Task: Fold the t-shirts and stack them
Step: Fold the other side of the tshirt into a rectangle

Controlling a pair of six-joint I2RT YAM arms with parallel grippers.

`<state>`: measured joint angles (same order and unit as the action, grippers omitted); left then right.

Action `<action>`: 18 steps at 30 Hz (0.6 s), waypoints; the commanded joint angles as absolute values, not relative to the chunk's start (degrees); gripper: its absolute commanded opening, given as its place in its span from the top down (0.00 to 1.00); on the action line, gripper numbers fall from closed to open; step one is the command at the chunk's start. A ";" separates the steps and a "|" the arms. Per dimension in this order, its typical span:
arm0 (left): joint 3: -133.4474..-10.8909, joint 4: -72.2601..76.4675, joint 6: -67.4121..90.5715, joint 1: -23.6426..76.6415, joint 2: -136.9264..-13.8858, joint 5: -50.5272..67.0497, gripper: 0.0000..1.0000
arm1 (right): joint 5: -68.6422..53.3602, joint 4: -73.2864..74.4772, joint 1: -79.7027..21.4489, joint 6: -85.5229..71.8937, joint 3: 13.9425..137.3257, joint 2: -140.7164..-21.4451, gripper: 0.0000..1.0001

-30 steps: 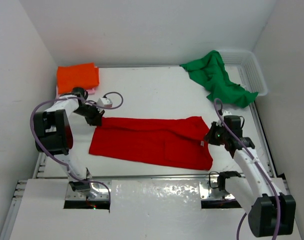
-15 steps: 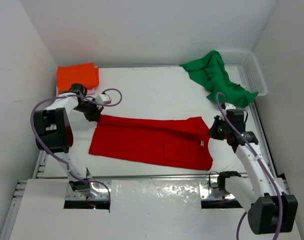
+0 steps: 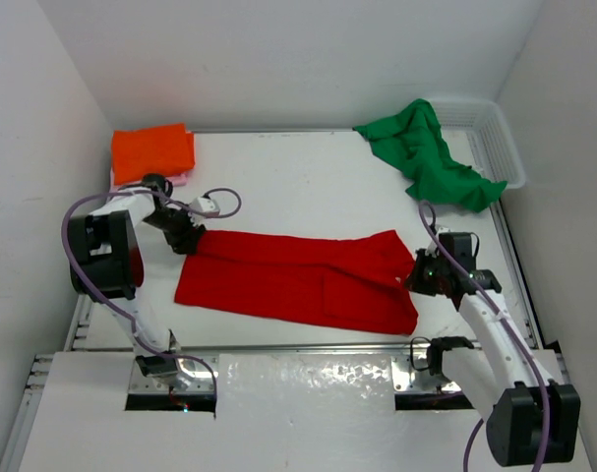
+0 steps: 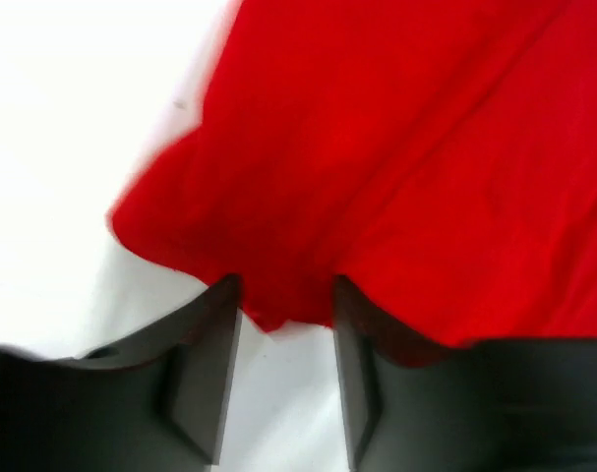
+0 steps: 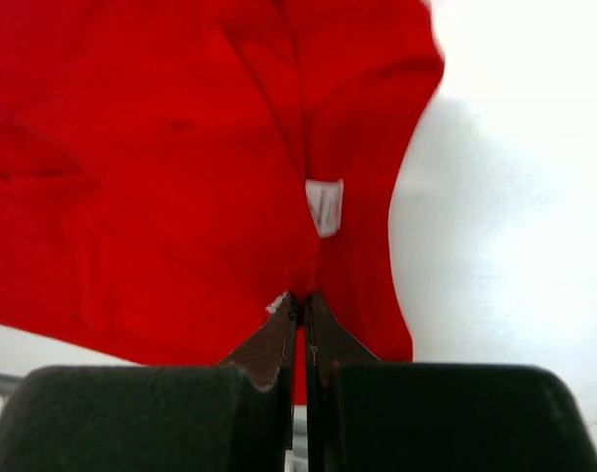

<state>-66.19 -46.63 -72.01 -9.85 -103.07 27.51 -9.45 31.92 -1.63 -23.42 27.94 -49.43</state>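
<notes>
The red t-shirt point(image 3: 298, 280) lies folded into a long band across the middle of the table. My left gripper point(image 3: 188, 239) stands at its far left corner, open; in the left wrist view the cloth's edge point(image 4: 278, 310) lies loose between the fingertips point(image 4: 208, 344). My right gripper point(image 3: 421, 278) is shut on the red t-shirt's right end point(image 5: 180, 177), close to the white label point(image 5: 325, 206). A folded orange t-shirt point(image 3: 152, 150) sits at the back left on a pink t-shirt point(image 3: 178, 179), of which only an edge shows. The green t-shirt point(image 3: 431, 157) lies crumpled at the back right.
A white mesh basket point(image 3: 497, 138) stands in the back right corner with the green shirt spilling over its left rim. White walls close in the table on three sides. A metal rail point(image 3: 308, 346) runs along the near edge.
My left gripper has opened and let go of the red shirt's far left corner. The right gripper, still shut on the cloth, came back towards the near edge.
</notes>
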 commanded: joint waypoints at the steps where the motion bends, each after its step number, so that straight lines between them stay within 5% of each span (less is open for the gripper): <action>1: -67.14 -52.54 -77.51 -10.63 -103.01 27.69 0.52 | -11.78 31.99 -1.41 -24.43 25.84 -49.75 1.00; 4: -68.29 -57.38 -80.24 -10.72 -101.69 27.51 0.43 | -11.34 31.55 -1.41 -24.43 26.01 -49.13 1.00; 9: -75.03 -70.09 -86.03 -11.07 -101.77 29.53 0.43 | -10.55 32.52 -1.41 -23.20 26.72 -49.57 1.00; 11: -77.59 -72.94 -86.40 -11.07 -102.65 32.33 0.49 | -10.72 32.26 -1.41 -23.12 26.63 -49.66 1.00; 14: -78.14 -63.14 -72.99 -10.81 -103.53 34.28 0.76 | -10.46 31.73 -1.41 -23.12 26.54 -49.75 1.00; 16: -76.47 -57.06 -68.04 -9.15 -103.71 31.31 0.77 | -10.81 31.55 -1.41 -23.20 26.72 -49.92 1.00; 18: -73.40 -53.10 -64.97 -5.73 -102.22 30.59 0.66 | -11.42 31.29 -1.41 -23.12 26.37 -50.10 1.00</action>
